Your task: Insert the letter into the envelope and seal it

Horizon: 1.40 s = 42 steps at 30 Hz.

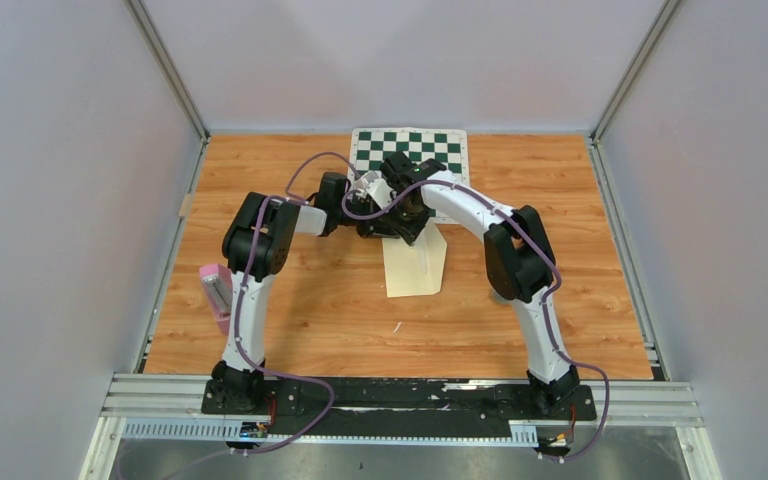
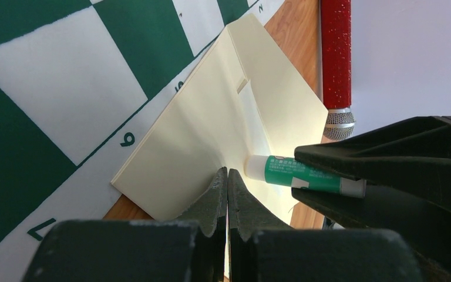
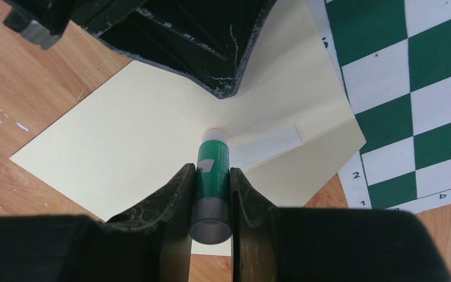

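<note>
i see the envelope [image 1: 416, 262] lying on the table [image 1: 310, 300] just before the chessboard [image 1: 410, 150], its far end overlapping the board's near edge. the glue stick [image 3: 212, 158] is over that far end, tip toward the paper.

Access above the envelope's [image 1: 415, 270] far end is blocked: the left gripper [image 2: 228, 171] and the right gripper [image 3: 212, 170], clamped on a glue stick [image 3: 213, 154], nearly meet there. A red microphone [image 2: 336, 53] lies well to the right of the envelope. A pink block [image 1: 215, 290] occupies the table's [image 1: 580, 300] left edge. The envelope's near half and the wood on both sides are open.
</note>
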Tool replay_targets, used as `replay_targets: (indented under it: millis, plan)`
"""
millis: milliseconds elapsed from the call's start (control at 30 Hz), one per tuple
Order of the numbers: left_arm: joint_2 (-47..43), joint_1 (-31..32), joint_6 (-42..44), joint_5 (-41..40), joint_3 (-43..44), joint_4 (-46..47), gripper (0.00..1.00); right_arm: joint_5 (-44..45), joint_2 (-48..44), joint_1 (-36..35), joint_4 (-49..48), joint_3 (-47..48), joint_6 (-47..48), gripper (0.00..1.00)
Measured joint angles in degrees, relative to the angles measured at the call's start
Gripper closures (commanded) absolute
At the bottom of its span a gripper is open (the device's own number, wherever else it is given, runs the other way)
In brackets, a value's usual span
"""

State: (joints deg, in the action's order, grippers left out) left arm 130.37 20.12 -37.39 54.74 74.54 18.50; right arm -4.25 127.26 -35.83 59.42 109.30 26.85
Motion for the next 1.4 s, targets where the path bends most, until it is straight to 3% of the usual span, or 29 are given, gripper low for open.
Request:
replay_targets:
  millis: [633, 1400]
  plan:
    - [0.42, 0.00, 0.00, 0.31, 0.57, -0.07, 1.00, -0.98, -0.46, -0.02, -2.73, -1.29, 0.24, 1.00]
    - [1.33, 0.00, -0.04, 0.79, 2.14, -0.72, 1.00, -4.85, -1.16, -1.25, 5.01, -1.92, -0.33, 1.00]
